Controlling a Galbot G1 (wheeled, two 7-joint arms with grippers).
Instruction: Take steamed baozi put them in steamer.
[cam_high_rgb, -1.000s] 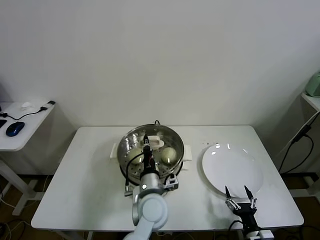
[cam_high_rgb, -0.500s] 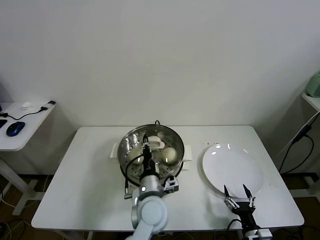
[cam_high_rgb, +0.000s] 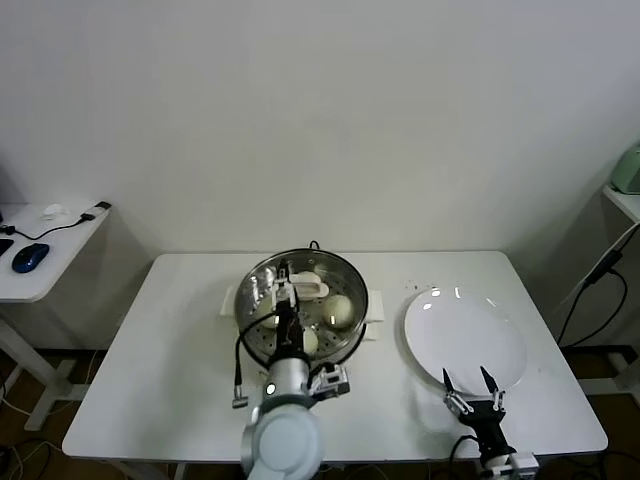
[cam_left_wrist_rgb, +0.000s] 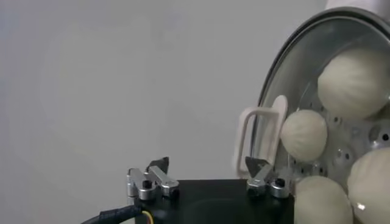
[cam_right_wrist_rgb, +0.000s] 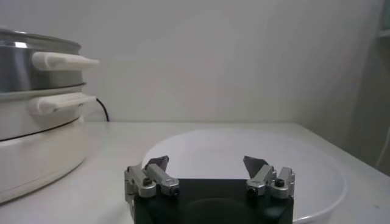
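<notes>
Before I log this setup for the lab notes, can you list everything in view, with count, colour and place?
steamed baozi: four, cream-white, inside the steamer
steamer: one, shiny steel on a white base, middle of the table
plate: one, white, bare, on the table to the steamer's right
table: one, white, in front of the robot
side desk: one, white, far left
computer mouse: one, blue, on the side desk
left end effector: one, open, over the steamer's rim, holding nothing
right end effector: one, open, at the plate's near edge, holding nothing
</notes>
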